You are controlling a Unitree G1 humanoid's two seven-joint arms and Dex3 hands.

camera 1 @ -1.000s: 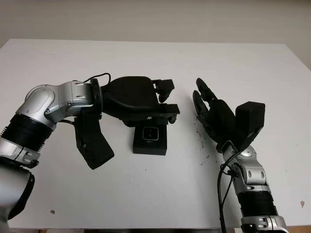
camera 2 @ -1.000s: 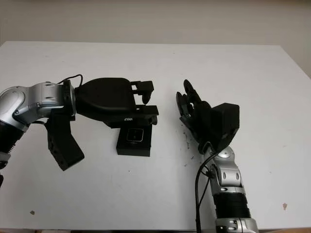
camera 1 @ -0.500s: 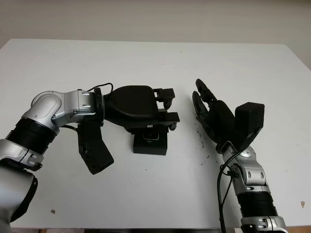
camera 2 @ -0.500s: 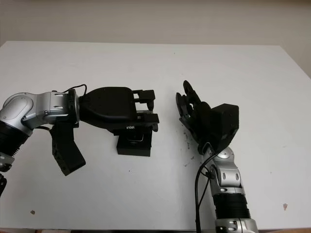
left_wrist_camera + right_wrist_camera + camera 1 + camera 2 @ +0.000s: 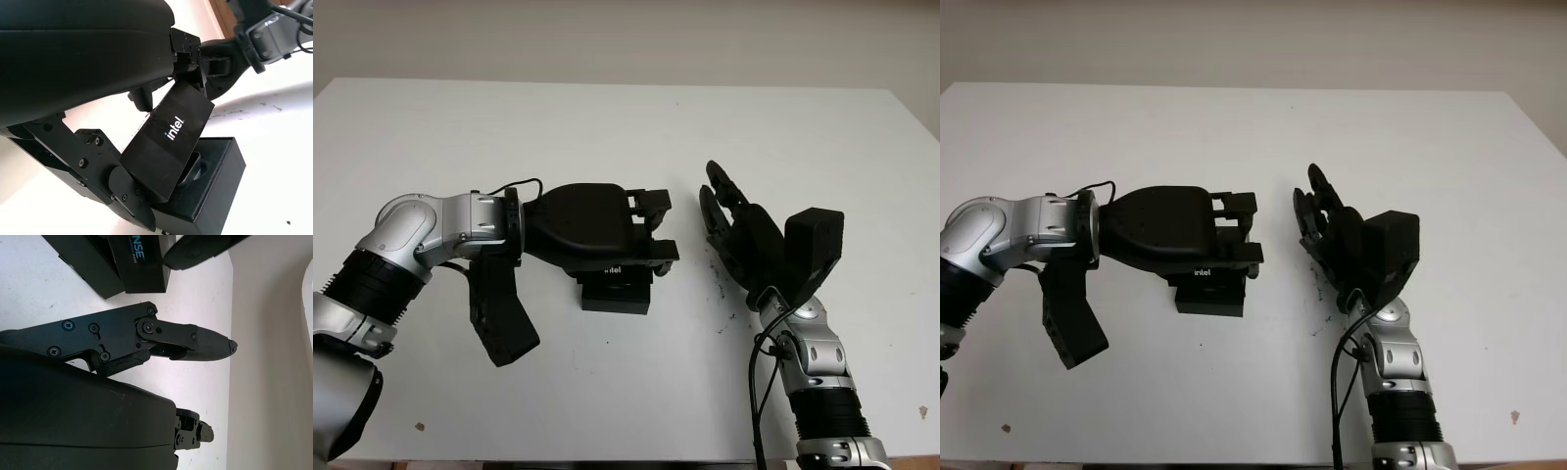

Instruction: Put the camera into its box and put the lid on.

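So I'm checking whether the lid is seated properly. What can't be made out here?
- Eye views: the left robot hand covers most of the box, so the seating is hidden.
- Left wrist view: the tilted lid hides the box's inside; the camera cannot be seen.
- Right robot hand, open beside the box, hides nothing.

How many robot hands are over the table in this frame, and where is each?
2. The left hand is above the black box, holding the lid tilted over it. The right hand is open, to the right of the box.

Open table (image 5: 607, 127) all round; left hand (image 5: 607, 230) and lid (image 5: 166, 147) over box (image 5: 617, 295).
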